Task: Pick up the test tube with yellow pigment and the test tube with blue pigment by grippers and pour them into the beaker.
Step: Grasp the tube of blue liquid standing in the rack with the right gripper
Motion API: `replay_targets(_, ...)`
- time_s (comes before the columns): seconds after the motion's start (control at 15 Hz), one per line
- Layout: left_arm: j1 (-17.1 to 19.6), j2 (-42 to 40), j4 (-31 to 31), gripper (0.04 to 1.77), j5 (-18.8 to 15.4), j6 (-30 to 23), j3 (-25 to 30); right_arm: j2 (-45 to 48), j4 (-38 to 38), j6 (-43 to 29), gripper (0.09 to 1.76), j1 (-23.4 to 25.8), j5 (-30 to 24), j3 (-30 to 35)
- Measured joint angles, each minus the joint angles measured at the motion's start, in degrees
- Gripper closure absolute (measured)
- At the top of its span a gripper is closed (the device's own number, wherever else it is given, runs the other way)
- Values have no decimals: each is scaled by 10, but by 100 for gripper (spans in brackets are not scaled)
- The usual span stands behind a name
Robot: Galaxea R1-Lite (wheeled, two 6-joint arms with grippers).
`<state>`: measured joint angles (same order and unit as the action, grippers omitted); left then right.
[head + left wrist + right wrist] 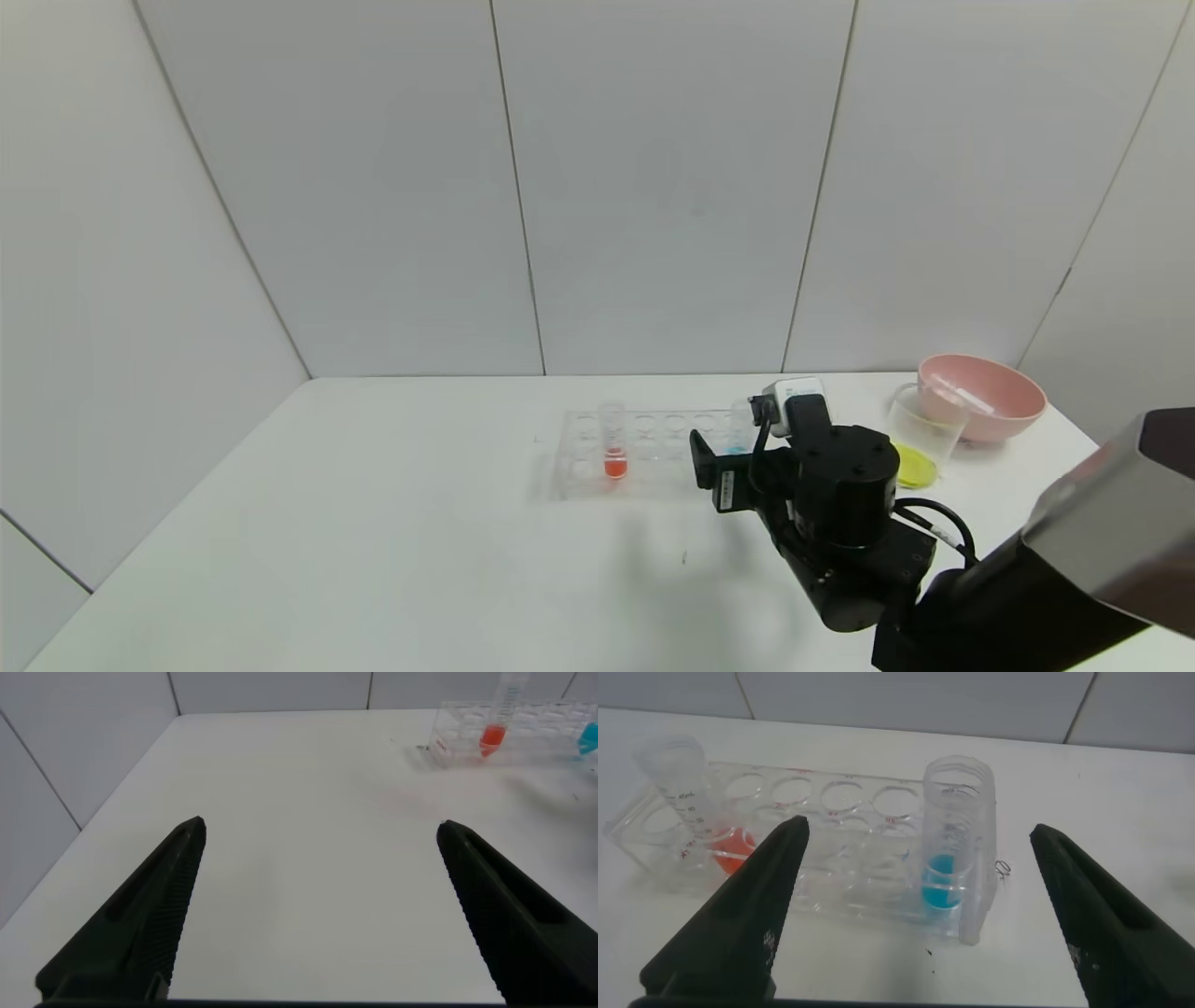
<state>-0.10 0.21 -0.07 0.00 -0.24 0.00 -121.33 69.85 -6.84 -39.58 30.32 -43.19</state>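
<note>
The test tube with blue pigment [957,840] stands upright in the end hole of a clear rack [831,812], with sky-blue liquid at its bottom. My right gripper [920,831] is open just in front of it, one finger on each side and well clear of the glass. In the head view this gripper [738,455] sits at the rack's right end by the blue tube [738,431]. The beaker [924,434] stands to the right with yellow liquid in its bottom. The test tube with yellow pigment is out of view. My left gripper [320,826] hangs open over bare table, far from the rack.
A tube with orange-red liquid [613,446] stands in the rack's left part. A pink bowl [985,401] sits behind the beaker at the table's back right, with a clear object lying in it. White walls close off the table's back and left.
</note>
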Motion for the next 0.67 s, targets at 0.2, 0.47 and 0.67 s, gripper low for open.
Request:
replay_targets(0.2,0,0,0,5,0,0,0,-31,0,1,14,12,0,-34)
replay_targets(0.47,0,0,0,5,0,0,0,-63,0,13,14,32,-1,-71)
replay_targets(0.67,0,0,0,5,0,0,0,-71,0,13,14,38,-15,-80)
